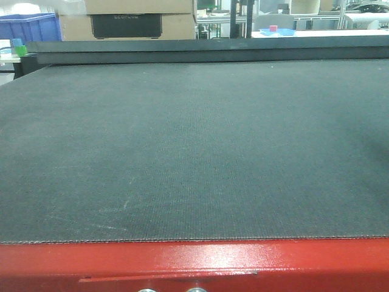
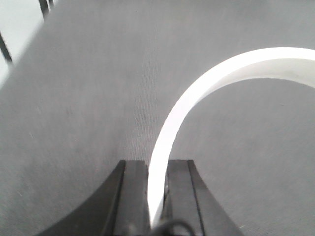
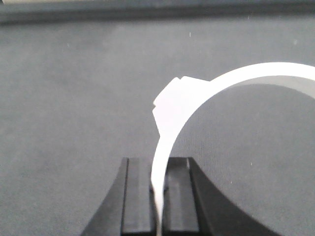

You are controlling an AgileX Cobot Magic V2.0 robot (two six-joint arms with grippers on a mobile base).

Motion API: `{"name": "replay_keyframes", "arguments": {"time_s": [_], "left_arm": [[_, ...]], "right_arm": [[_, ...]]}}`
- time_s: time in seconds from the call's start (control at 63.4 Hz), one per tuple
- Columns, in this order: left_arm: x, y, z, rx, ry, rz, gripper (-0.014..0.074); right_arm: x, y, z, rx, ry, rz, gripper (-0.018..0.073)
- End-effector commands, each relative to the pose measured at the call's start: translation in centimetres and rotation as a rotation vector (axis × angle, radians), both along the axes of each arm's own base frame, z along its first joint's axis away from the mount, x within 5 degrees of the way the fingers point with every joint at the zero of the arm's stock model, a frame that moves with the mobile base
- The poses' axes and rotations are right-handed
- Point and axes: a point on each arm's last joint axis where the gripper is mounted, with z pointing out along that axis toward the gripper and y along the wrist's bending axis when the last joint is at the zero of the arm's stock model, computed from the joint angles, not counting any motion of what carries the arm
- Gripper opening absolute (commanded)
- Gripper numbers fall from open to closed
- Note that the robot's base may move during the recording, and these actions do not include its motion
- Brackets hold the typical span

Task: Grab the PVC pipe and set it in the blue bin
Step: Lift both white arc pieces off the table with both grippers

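PVC pipe [image 2: 170, 128], a white curved length, stands pinched by one end between the black fingers of the left hand [image 2: 157, 169], its arc sweeping up and away to the right above the table [image 1: 194, 152]. The right hand [image 3: 158, 172] is clamped the same way on a white arc [image 3: 170, 113] with a blocky tab on its outer edge; whether the two are one piece cannot be told. Neither hand shows in the front view, only the dark mat and, far off at rear left beyond the table's far edge, the blue bin [image 1: 27, 27]. The risk, by these pictures, is the hold itself: each grip takes only a thin edge at the arc's end, so the curve could pivot or slip free during the carry to the bin.
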Motion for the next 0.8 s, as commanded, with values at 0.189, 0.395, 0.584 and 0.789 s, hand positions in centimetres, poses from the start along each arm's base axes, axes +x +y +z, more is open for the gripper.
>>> {"name": "replay_keyframes", "arguments": {"time_s": [0.189,0.395,0.584,0.789], "left_arm": [[-7.1,-0.3,2.6,-0.004,-0.147,0.005,-0.0111],[-12.8,-0.4,2.1,0.043,-0.253,0.0,-0.0111],[-17.4,-0.7,1.0,0.023,-0.355,0.006,-0.0111],[-20.9,-0.8,0.7,0.047,-0.431,0.001,-0.0111]], "right_arm": [[-4.0,0.2,-1.5,-0.01,-0.102,-0.017,-0.0169],[-6.4,0.2,-2.0,-0.013,-0.209,-0.037,-0.0169],[-7.8,0.4,-2.6,-0.06,-0.163,-0.024,-0.0169],[-8.9,0.3,-2.3,-0.098,-0.206,-0.037,-0.0169]]}}
